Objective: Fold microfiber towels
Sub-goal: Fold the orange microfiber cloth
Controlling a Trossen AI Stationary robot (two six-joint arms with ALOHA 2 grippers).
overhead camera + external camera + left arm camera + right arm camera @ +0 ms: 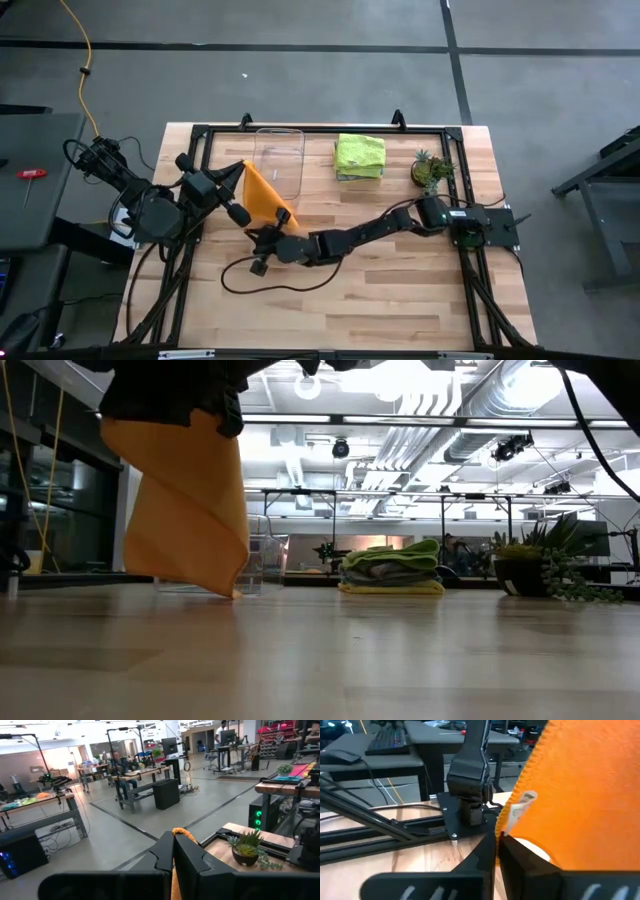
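Mid-fold: both grippers, left gripper and right gripper, clamped tight on the soft orange microfiber towel left of centre (hanging), next lay it flat.

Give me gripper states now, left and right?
Left gripper: shut on the orange towel, holding it up off the table.
Right gripper: shut on the same towel's edge, by its label.
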